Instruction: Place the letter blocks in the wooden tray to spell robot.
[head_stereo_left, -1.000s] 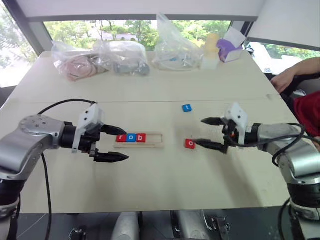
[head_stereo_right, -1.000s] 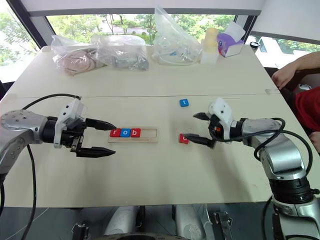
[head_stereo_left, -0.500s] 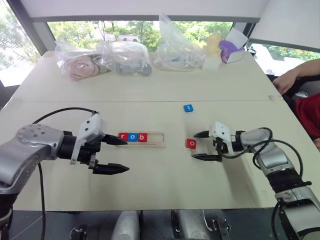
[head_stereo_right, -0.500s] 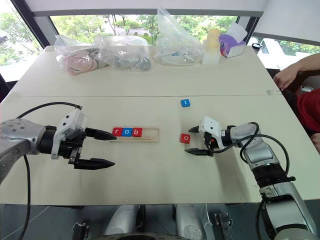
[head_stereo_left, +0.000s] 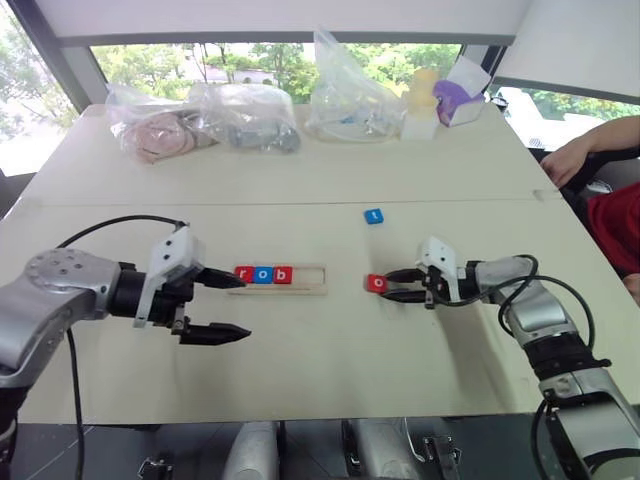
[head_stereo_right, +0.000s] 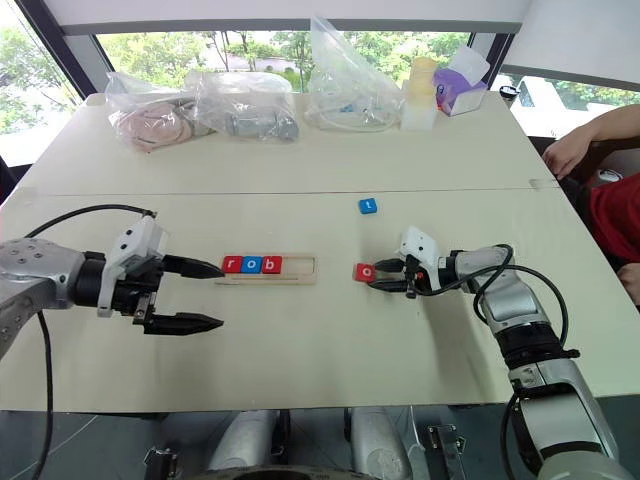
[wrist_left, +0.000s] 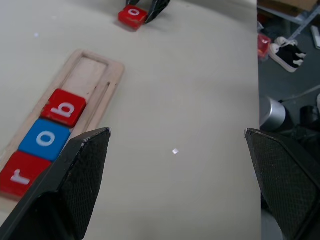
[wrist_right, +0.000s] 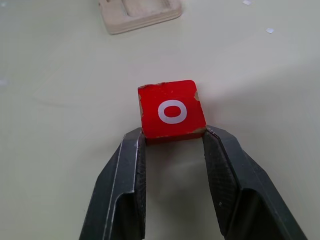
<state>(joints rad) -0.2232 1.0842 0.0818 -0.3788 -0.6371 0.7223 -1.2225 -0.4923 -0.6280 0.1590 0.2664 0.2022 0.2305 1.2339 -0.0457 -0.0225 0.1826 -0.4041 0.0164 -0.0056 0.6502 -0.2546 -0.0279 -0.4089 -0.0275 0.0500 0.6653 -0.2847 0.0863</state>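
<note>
The red o block (wrist_right: 171, 110) lies on the table (head_stereo_left: 320, 370) right at the tips of the right gripper (head_stereo_left: 392, 284), at about 9 o'clock from the wrist in the head view. The two black fingers (wrist_right: 125, 185) are closed on the near corners of the block, one on each side. The block is a small flat square with a white o and chipped paint on its edges. The wooden tray (head_stereo_left: 312, 279) is long, thin and pale, with a raised rim. It sits at 9 o'clock from the block, well apart. In it lie a red r (wrist_left: 17, 172), a blue o (wrist_left: 45, 141) and a red b (wrist_left: 63, 107), touching in a row, and the right end is bare. The blue t block (head_stereo_left: 373, 215) lies at 12 o'clock from the red o. The left gripper (head_stereo_left: 232, 306) stands wide open by the left end of the tray and holds nothing. A second ago the right gripper was wide open and higher; now it has come down and shut on the block.
</note>
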